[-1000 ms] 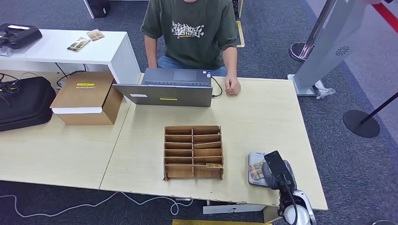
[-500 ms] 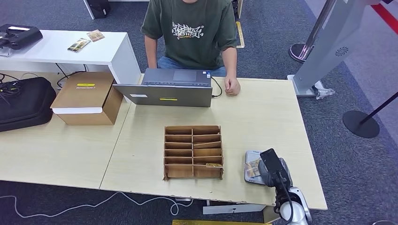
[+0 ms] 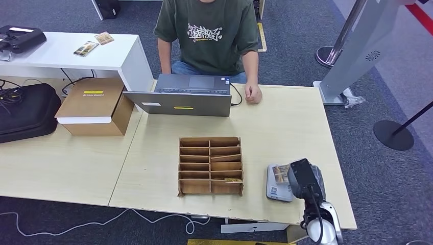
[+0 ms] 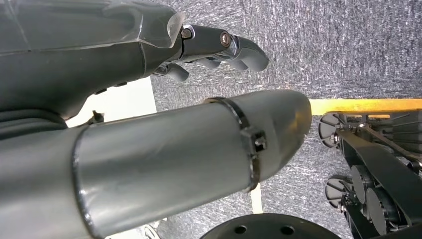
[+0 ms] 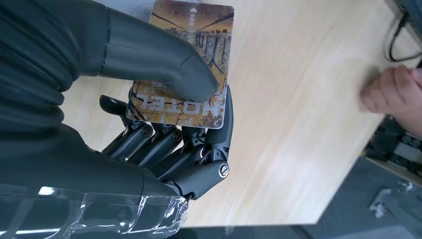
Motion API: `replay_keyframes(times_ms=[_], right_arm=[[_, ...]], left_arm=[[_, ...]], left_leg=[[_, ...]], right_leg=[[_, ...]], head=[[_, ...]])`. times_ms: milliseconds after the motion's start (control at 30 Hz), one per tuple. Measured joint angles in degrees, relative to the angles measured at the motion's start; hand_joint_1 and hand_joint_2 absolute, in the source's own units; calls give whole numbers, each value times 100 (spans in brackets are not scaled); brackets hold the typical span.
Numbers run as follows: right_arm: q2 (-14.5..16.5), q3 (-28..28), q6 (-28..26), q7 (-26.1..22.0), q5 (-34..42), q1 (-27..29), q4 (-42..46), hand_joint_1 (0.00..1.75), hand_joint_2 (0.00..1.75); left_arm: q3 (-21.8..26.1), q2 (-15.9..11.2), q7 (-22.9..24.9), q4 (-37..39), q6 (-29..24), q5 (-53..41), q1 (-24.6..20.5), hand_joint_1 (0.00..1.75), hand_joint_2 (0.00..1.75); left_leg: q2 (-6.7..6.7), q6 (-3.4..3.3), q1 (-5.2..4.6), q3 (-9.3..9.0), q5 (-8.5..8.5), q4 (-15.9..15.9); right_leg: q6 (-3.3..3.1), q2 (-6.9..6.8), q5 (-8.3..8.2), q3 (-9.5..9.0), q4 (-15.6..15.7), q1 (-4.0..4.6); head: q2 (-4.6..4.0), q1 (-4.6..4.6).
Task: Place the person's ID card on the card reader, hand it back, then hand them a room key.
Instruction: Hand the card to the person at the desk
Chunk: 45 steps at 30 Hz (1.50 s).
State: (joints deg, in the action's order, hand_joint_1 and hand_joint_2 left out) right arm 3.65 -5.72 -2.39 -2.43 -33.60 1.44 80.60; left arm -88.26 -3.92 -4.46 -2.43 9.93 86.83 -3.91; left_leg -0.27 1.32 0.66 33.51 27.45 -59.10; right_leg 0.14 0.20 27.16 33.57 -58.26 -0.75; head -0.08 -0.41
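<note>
Sepia card pinched over the reader

Sepia-printed ID card [image 5: 186,59] sits clamped in our right hand [image 5: 164,124]: thumb pressed flat on its face, the dark fingers [image 5: 164,144] closed up underneath. We read that flat pinch as the way to keep the card level so it can be laid on or lifted off the reader without tipping.

In the head view our right hand [image 3: 302,177] is at about 5 o'clock on the pale wood table [image 3: 286,117], over the right part of the card reader [image 3: 278,185], a small grey pad. The card's edge [image 3: 279,173] shows over the reader at the hand's 9 o'clock. We cannot tell whether card and reader are touching.

The reader lies just beside the wooden slotted rack [image 3: 210,165], at its 3 o'clock. One small card [image 3: 233,179] rests in a near slot, likely a room key kept within reach for the last step.

The person [image 3: 207,30] sits at 12 o'clock behind the laptop [image 3: 184,97], one hand [image 3: 253,93] resting on the table, well apart from ours.

Our left hand [image 4: 219,45] hangs over grey carpet with its fingers loosely curled and nothing in them.
</note>
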Motion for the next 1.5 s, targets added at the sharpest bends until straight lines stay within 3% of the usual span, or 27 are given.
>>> replay_keyframes(times_ms=[533,600,767,900,1067,1200,1333,1500], right_arm=[[48,-3,-361,-19,-514,372,890,175,175],[48,-1,-715,49,-1171,380,924,175,175],[48,107,-1890,520,-4207,384,979,175,175],[11,263,-2229,985,-5299,376,968,175,175],[-705,1182,-2369,2746,-5646,185,853,175,175],[-1345,2158,-2369,3693,-5654,-121,691,175,175],[-1674,2830,-2441,3740,-5654,-376,459,175,175],[-1733,3073,-2520,3498,-5653,-541,223,175,175]], left_arm=[[0,29,-52,0,-6,-86,-4,0,0],[0,37,-59,0,-14,-77,-5,0,0],[0,67,-102,0,-31,-31,-18,0,0],[0,91,-114,0,-28,18,-24,0,0],[0,101,-170,0,-14,92,-23,0,0],[0,97,-173,0,-1,121,-20,0,0],[0,92,-174,0,5,130,-19,0,0],[0,90,-175,0,10,130,-16,0,0]], left_leg=[[1,0,0,6,5,0],[1,0,0,6,5,0],[1,0,0,6,5,0],[-1,0,1,9,5,0],[1,-1,-2,12,4,0],[1,-1,-3,10,4,-1],[-2,-1,0,9,4,-1],[-5,0,1,11,4,0]], right_leg=[[2,0,3,6,0,0],[2,0,3,6,0,0],[2,2,3,6,0,0],[2,0,4,6,0,0],[3,0,2,5,1,-1],[4,0,1,5,1,-2],[3,0,2,6,0,-2],[1,-2,3,7,-1,-1]], head=[[2,-1],[2,-1],[1,-1],[1,-1],[1,0],[1,-1],[1,-2],[2,-1]])
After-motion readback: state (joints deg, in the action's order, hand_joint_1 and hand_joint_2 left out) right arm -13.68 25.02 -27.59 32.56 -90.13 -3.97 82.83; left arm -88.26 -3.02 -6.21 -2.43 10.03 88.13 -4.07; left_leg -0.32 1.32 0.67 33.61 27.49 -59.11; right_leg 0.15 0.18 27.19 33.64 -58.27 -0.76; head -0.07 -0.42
